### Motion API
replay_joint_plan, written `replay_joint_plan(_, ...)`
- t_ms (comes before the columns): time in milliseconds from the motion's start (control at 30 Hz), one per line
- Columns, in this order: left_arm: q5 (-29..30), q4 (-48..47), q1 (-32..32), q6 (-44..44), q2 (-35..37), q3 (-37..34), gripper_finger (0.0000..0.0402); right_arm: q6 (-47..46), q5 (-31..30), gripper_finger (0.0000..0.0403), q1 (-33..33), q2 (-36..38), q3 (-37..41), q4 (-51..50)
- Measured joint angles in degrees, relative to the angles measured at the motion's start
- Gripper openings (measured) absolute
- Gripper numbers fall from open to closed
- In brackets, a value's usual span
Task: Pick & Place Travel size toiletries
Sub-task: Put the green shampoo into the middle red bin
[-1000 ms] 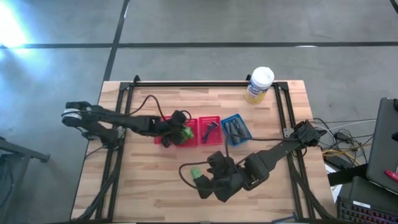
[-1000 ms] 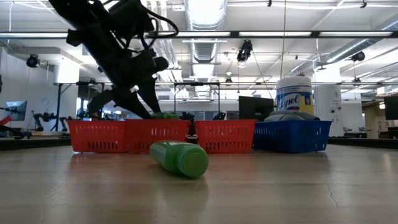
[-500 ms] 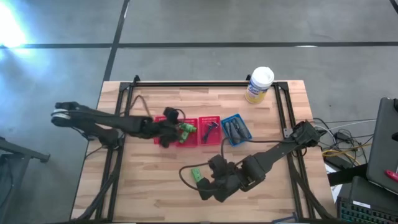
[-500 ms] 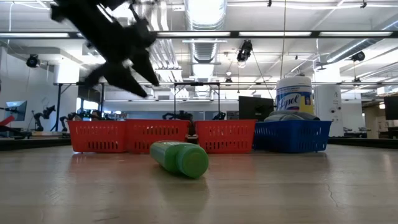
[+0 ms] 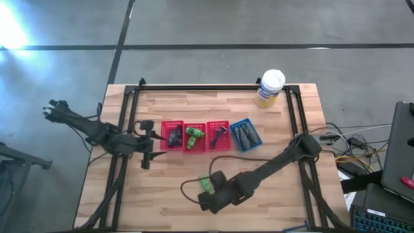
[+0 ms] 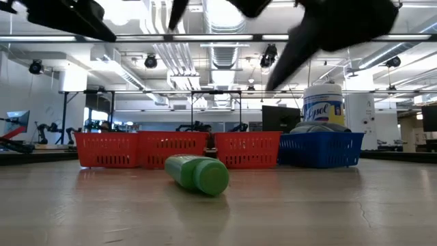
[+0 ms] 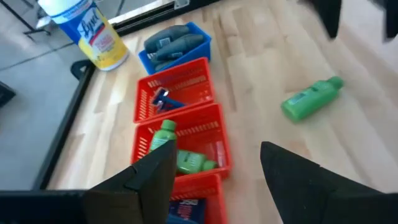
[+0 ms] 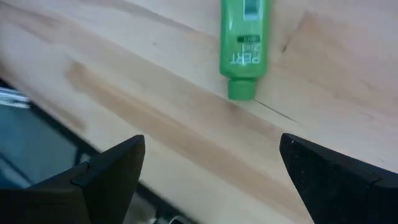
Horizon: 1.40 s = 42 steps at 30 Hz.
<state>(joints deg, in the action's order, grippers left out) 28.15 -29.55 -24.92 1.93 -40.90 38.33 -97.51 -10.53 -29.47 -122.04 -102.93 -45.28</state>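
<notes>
The green bottle (image 8: 243, 46), light, stiff and likely slick, lies on the table (image 5: 272, 194) near the red baskets (image 5: 194, 136); the right gripper (image 8: 211, 180), fingers wide, should clasp its mid-body.

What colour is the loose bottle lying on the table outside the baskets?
Bright green. The loose bottle shows best in the right wrist view, lying on the bare wood.

The left arm reaches in high from the table's left edge, its left gripper (image 5: 145, 150) stopped short of the middle, fingers (image 7: 152, 180) spread apart — nothing between them. The right arm stretches diagonally from the right side toward the near edge, bent at the elbow; its right gripper (image 5: 206, 197) points down, fingers (image 8: 112, 174) wide apart.
</notes>
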Motion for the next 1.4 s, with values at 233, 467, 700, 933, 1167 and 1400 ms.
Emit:
replay_joint_plan(233,0.0,-1.3,-2.0,-8.0,1.1,-1.1,0.0236,1.8,0.1,0.0368,0.1,-7.3,-7.8,-6.5)
replay_joint_plan(467,0.5,-1.0,-2.0,-10.2,-0.5,-1.1,0.0236,7.6,0.1,0.0368,2.3,-14.3,-15.2,-11.3)
replay_joint_plan(700,0.6,-0.9,-2.0,-12.5,-1.6,-1.1,0.0236,7.8,0.1,0.0368,4.9,-17.4,-18.2,-13.6)
replay_joint_plan(933,0.3,-0.9,-2.0,-15.0,-1.6,-1.1,0.0236,11.7,3.4,0.0363,6.4,-18.3,-17.2,-13.1)
replay_joint_plan(1167,0.2,-1.1,-2.0,-14.0,-1.6,-1.1,0.0236,15.8,4.3,0.0270,6.6,-18.7,-16.7,-13.7)
replay_joint_plan(1400,-2.1,-5.5,-2.6,-8.6,-1.5,-1.1,0.0234,21.2,3.5,0.0150,7.2,-17.6,-16.5,-14.2)
